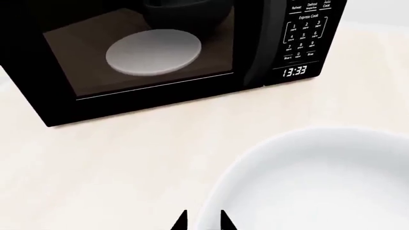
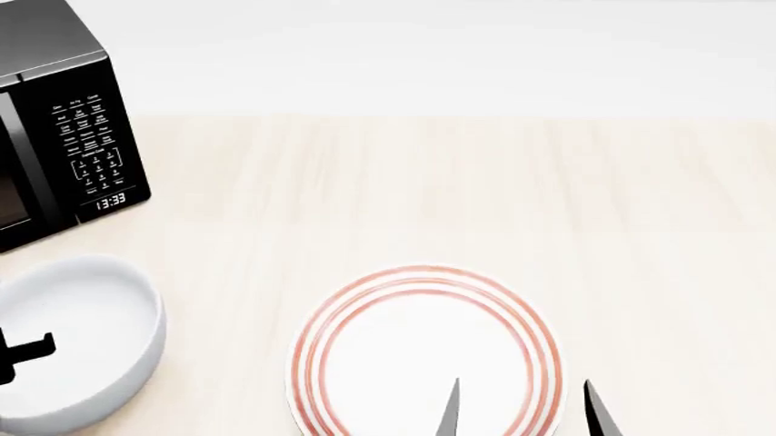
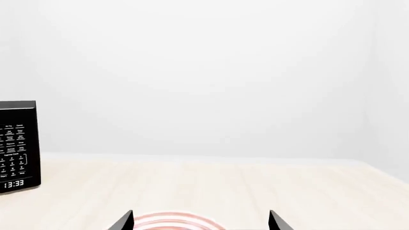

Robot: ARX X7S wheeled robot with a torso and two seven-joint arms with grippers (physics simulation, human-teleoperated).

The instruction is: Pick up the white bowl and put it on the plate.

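Observation:
The white bowl (image 2: 75, 338) sits on the pale wooden counter at the near left, just in front of the microwave. In the left wrist view the bowl (image 1: 319, 182) fills the lower right. My left gripper (image 1: 204, 221) has its two fingertips close together, astride the bowl's rim, one outside and one inside. In the head view the left gripper (image 2: 24, 350) shows as a black piece over the bowl's left rim. The plate (image 2: 424, 354) with red rings lies flat at the near centre. My right gripper (image 2: 524, 411) is open and empty above the plate's near right edge, and the plate's rim (image 3: 176, 221) shows between its fingertips (image 3: 123, 221).
A black microwave (image 2: 61, 145) with its door shut stands at the far left, clock reading 13:33. A pale dish (image 1: 153, 51) shows through its door. A white wall runs behind the counter (image 2: 485, 182).

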